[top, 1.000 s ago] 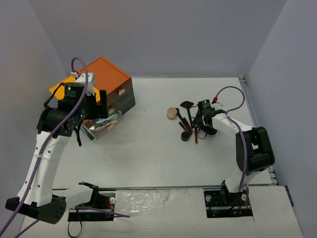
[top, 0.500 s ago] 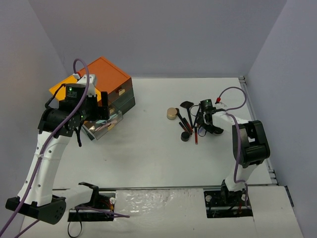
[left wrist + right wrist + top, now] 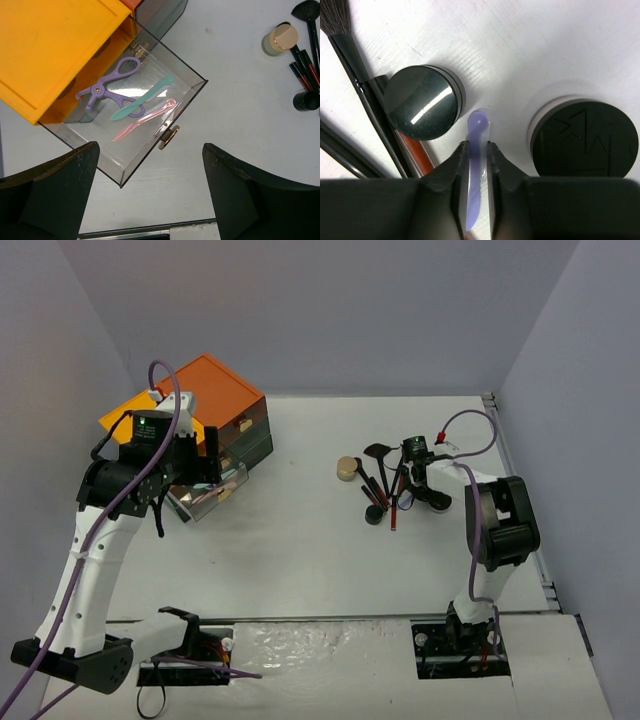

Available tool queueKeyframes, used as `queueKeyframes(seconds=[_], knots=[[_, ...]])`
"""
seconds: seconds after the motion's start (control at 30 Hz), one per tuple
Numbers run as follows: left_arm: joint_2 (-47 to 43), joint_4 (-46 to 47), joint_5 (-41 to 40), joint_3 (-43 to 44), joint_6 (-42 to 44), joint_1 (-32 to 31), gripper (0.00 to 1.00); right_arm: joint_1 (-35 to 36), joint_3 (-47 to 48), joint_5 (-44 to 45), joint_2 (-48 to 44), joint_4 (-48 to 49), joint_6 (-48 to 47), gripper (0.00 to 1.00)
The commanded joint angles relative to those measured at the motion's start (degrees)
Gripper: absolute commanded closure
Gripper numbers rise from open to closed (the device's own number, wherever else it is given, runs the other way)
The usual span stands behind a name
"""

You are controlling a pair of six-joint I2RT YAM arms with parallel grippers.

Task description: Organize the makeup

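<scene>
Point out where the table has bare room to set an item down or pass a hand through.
The widest bare table runs from the open drawer to the gold-lidded jar and down to the near edge. Crowded: the makeup pile beside the jar, where the right fingers pinch a lavender spatula between two black compacts.

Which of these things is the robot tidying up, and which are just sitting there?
Being tidied: lavender curler, gold-lidded jar, brushes, red pencils, round black compacts, and the lavender stick pinched in the right gripper.
Just there: orange-topped drawer cabinet, table.
</scene>
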Motion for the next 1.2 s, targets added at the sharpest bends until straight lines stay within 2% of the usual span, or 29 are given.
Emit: queueKeyframes(seconds=[0.0,0.07,0.2,0.33,0.5,0.67,0.73,0.8,0.97,1.17], knots=[[-1.4,2.6,3.5,1.5,-1.5,0.2,0.19,0.0,-1.8,0.0,-5.4,-3.5,-0.3,0.95],[-1.2,3.3,5.7,1.5,-2.4,0.2,0.18,0.3,-1.5,-0.5,-8.7,-3.7,-2.1,1.0],[-0.3,5.2,10.3,2.3,-4.9,-0.1,0.18,3.4,0.2,-0.6,-15.5,-3.6,-8.1,1.0],[0.9,7.3,14.4,3.3,-7.6,-1.0,0.19,9.8,2.6,-1.1,-22.8,-2.3,-15.7,1.0],[1.5,13.3,16.8,2.0,-11.3,-5.0,0.19,13.8,3.9,-8.2,-31.2,2.4,-16.2,1.0],[2.0,19.4,13.0,-1.3,-14.3,-11.8,0.19,15.7,5.3,-17.2,-34.5,10.1,-10.3,1.0],[3.1,23.4,11.8,-2.7,-15.3,-15.9,0.2,16.9,4.7,-21.6,-35.6,16.0,-8.8,1.0],[4.0,24.4,11.7,-2.4,-16.1,-16.8,0.2,17.8,3.9,-26.1,-36.0,19.6,-8.9,1.0],[7.3,24.6,11.7,2.9,-17.9,-16.9,0.23,20.6,1.4,-34.0,-37.4,25.8,-16.8,1.0],[10.5,23.6,15.3,6.7,-22.6,-16.9,0.27,22.3,-1.1,-43.4,-39.0,31.5,-25.5,1.0]])
